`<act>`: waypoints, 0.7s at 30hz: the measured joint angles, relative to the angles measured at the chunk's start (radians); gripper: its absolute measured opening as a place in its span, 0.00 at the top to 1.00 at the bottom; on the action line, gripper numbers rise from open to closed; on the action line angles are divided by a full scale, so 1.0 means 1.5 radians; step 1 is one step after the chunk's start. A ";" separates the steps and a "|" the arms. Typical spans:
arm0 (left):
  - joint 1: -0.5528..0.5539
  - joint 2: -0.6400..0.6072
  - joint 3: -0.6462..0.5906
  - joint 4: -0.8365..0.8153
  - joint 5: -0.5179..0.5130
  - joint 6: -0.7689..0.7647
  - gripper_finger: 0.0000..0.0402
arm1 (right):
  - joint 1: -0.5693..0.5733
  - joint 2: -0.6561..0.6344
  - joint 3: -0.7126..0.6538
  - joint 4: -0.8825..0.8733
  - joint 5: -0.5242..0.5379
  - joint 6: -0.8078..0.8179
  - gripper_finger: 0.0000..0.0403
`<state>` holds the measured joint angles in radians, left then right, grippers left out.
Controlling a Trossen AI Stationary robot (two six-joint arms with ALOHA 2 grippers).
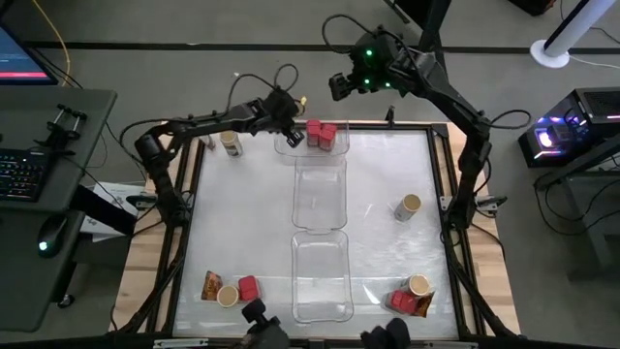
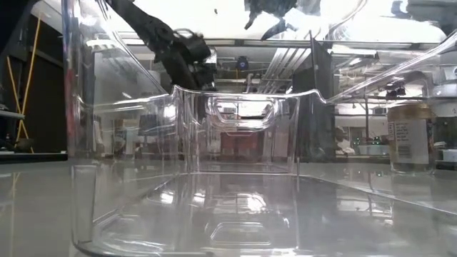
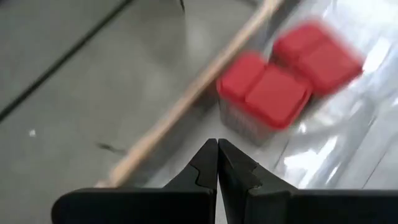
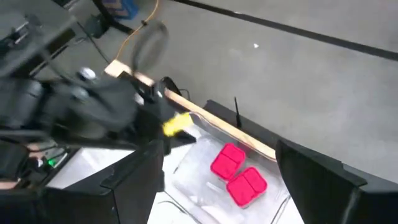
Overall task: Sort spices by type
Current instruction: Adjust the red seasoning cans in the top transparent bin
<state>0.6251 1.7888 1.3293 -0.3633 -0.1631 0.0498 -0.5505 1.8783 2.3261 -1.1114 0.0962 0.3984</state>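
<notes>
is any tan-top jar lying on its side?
No, the jar at mid-right of the table, alone right of the clear trays, stands upright. The far-left, near-left and near-right jars stand upright.

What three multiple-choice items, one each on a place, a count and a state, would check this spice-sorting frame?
1. Where do the two red containers sit together?
A. in the far clear tray
B. in the near tray
C. on the bare table beside the left arm

2. How many clear trays lie in the table's middle column?
A. one
B. three
C. five

3. How does the left gripper stand?
A. shut and empty
B. open
C. shut on a jar

Key: 1 A, the high view shows them in the far tray; 2 B, three trays in line; 3 A, its fingers meet with nothing between.
</notes>
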 joint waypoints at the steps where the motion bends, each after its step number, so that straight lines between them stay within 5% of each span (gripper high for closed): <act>1: 0.003 -0.017 0.000 0.002 0.000 0.000 1.00 | -0.006 0.005 0.000 0.001 -0.008 -0.006 0.24; 10: 0.024 -0.273 -0.013 -0.045 0.078 -0.035 1.00 | -0.058 0.137 0.000 0.002 -0.138 -0.111 0.28; 13: 0.011 -0.375 -0.039 -0.057 0.104 -0.085 1.00 | -0.057 0.195 -0.001 -0.043 -0.102 -0.153 0.44; 18: -0.030 -0.534 -0.108 -0.055 0.100 -0.177 1.00 | -0.055 0.263 -0.001 -0.111 -0.105 -0.235 0.93; 21: -0.059 -0.606 -0.153 -0.051 0.066 -0.244 1.00 | -0.052 0.283 -0.001 -0.111 -0.110 -0.270 0.95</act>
<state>0.5361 0.8799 1.1004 -0.4391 -0.0642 -0.3166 -0.6293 2.3030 2.3249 -1.2779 -0.0690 -0.0071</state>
